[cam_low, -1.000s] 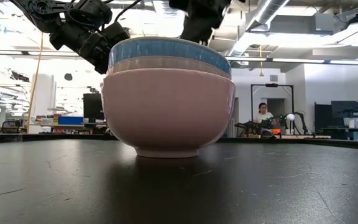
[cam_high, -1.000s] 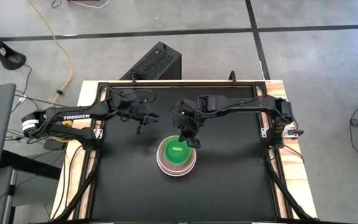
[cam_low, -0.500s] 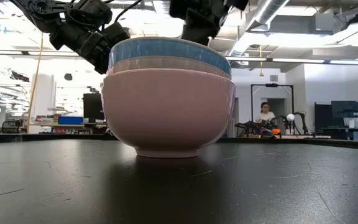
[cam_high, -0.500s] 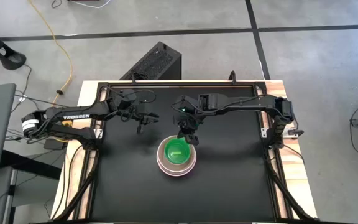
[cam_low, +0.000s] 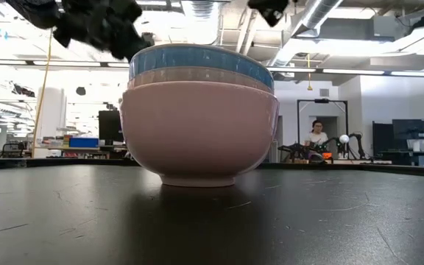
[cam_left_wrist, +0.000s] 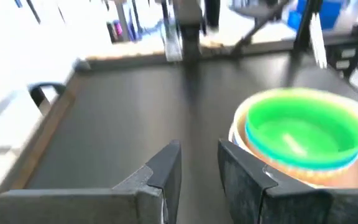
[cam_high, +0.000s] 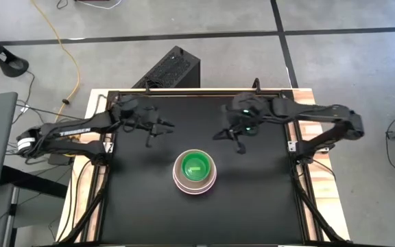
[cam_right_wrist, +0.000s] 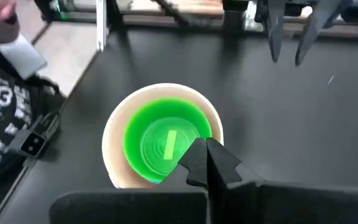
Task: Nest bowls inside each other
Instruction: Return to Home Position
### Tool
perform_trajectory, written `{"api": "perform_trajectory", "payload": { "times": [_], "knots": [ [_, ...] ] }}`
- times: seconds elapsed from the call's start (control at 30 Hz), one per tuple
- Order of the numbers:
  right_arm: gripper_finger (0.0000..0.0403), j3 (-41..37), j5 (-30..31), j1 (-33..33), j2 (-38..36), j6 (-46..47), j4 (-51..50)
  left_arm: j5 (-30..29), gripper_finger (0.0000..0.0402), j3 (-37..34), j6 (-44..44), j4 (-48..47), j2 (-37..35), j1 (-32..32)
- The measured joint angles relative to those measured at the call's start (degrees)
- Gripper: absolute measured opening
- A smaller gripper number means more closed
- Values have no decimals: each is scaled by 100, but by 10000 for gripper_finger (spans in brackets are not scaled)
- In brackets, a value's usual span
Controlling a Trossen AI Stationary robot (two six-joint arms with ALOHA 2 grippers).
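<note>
The bowls stand nested in one stack (cam_high: 195,172) in the middle of the black table. A green bowl (cam_high: 195,167) is innermost. In the low view a blue rim (cam_low: 197,55) and a beige rim (cam_low: 197,76) show above the outer pink bowl (cam_low: 197,132), which rests on its foot. My left gripper (cam_left_wrist: 197,168) hovers open to the far left of the stack (cam_left_wrist: 303,134), with nothing between its fingers. My right gripper (cam_right_wrist: 204,157) is shut and holds nothing, raised to the far right of the stack (cam_right_wrist: 163,140). It also shows in the high view (cam_high: 237,143).
The table's raised black frame (cam_high: 184,91) runs along the far edge. A black box (cam_high: 171,68) lies on the floor beyond it. A person's dark sleeve (cam_right_wrist: 2,118) shows beside the table, and another person (cam_low: 315,136) sits far off in the room.
My right gripper, shut throughout, has drawn back from above the stack's far rim, rising and moving toward the table's right edge. My left gripper has risen a little, tipping toward level. The outer bowls have kept still, but the green bowl has settled lower into the stack.
</note>
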Motion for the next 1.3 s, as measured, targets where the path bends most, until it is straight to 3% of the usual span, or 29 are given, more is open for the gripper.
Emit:
{"api": "perform_trajectory", "payload": {
  "times": [0.27, 0.5, 0.63, 0.97, 1.3],
  "knots": [
    [8, -2558, 55, -243, -1847, 537, 2542, -14, 94, 2, -10, -212, -1378, 0],
    [8, -4132, 155, -561, -3077, 811, 3631, -202, 94, -35, -58, -739, -1903, -2],
    [8, -4901, 155, -832, -3596, 1005, 4131, -553, 94, -436, -251, -677, -2008, -2],
    [8, -6191, 127, -1160, -4451, 1544, 4571, -1110, 94, -1747, -1193, 626, -2519, -2],
    [8, -6848, 145, -1230, -5103, 1780, 4875, -1339, 94, -2870, -1841, 1772, -2726, -2]
  ]
}}
